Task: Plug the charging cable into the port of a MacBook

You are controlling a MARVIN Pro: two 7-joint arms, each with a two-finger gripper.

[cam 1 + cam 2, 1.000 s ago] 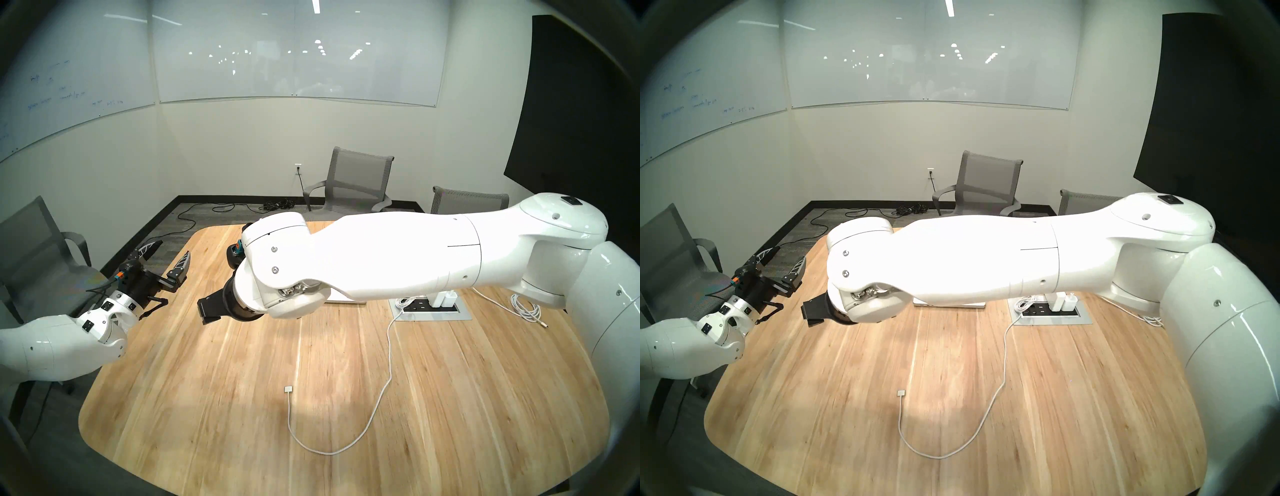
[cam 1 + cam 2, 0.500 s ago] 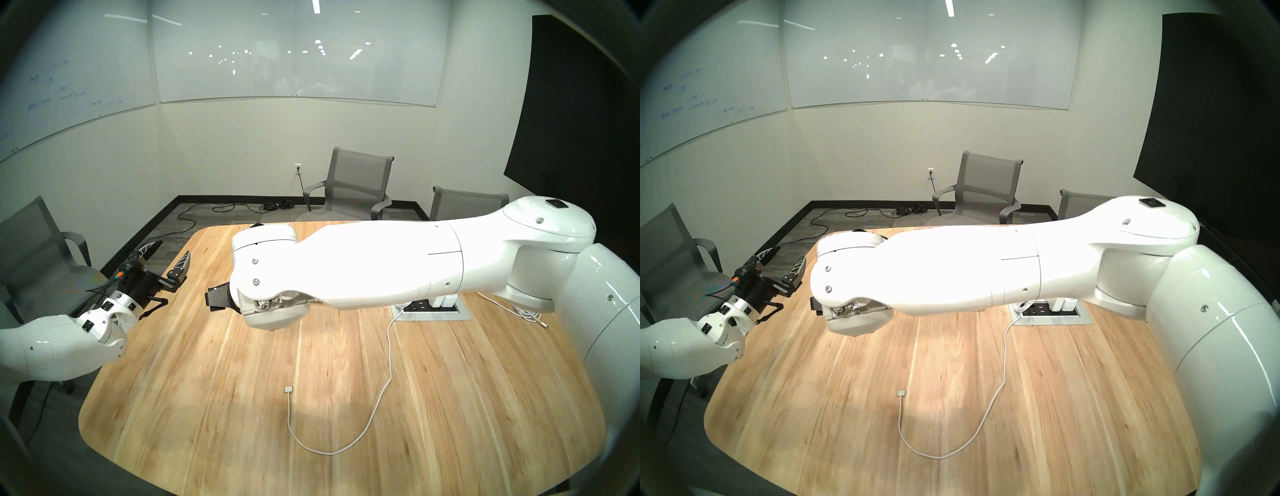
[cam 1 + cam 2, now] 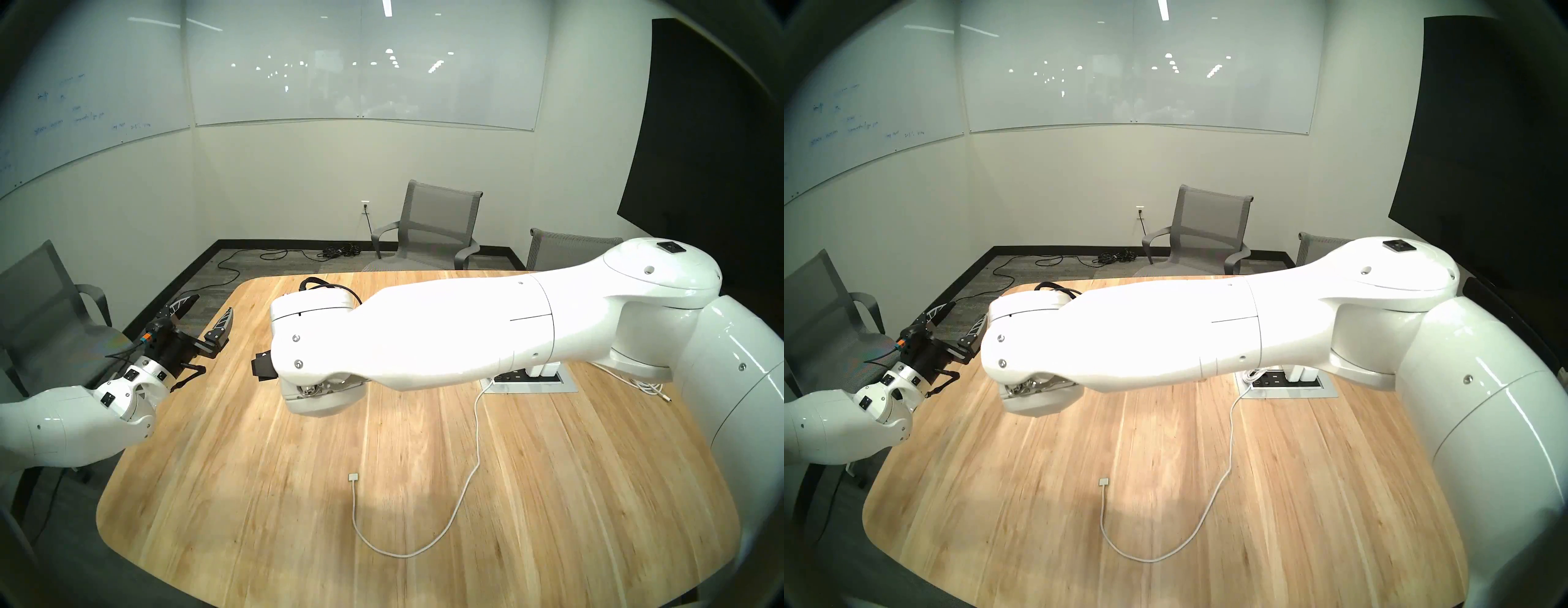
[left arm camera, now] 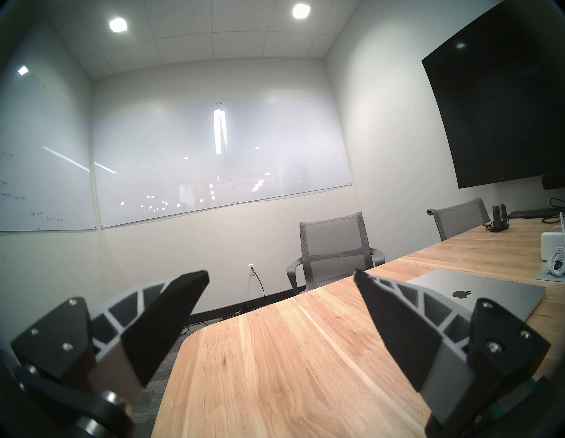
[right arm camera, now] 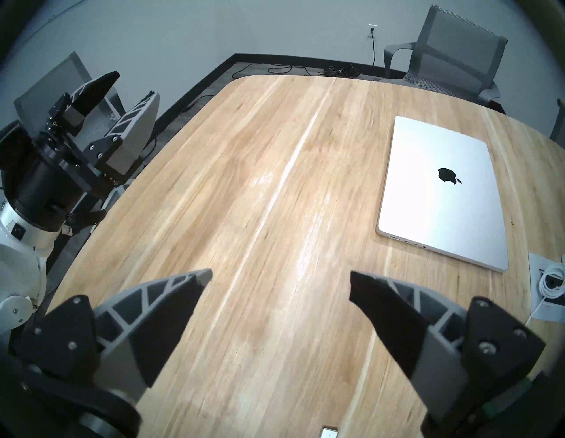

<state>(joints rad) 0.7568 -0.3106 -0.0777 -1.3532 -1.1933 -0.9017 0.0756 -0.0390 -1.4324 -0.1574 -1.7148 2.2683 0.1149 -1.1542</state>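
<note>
Lying loose on the near part of the wooden worktop [image 3: 254, 488], the charging cable [image 3: 469, 479] ends in a small flat connector [image 3: 352, 477] that nothing touches; its white cord loops toward the near edge, then runs back to a recessed power panel [image 3: 564, 384] on the right, where a white power brick [image 3: 547, 368] peeks out under the right arm [image 3: 424, 335]. A second white cord [image 3: 647, 387] lies bundled to the right of the panel.

Farther in, the right arm stretches across the middle of the worktop and hides the MacBook in both head views. Its wrist camera shows the right tool [image 5: 280, 283] with fingers spread wide and nothing between them, hanging over bare wood, the connector just visible at the bottom edge of that view.

The MacBook [image 5: 440, 195] lies closed and flat beyond and to the right of that tool, black logo up. Along its near side edge sit small dark slots, the port [image 5: 393, 237] at the left end, with nothing plugged in.

At the far left corner of the worktop the left tool [image 3: 204, 312] is held above the edge, fingers apart and empty, pointing toward the back wall. Grey mesh chairs [image 3: 437, 225] stand beyond.
</note>
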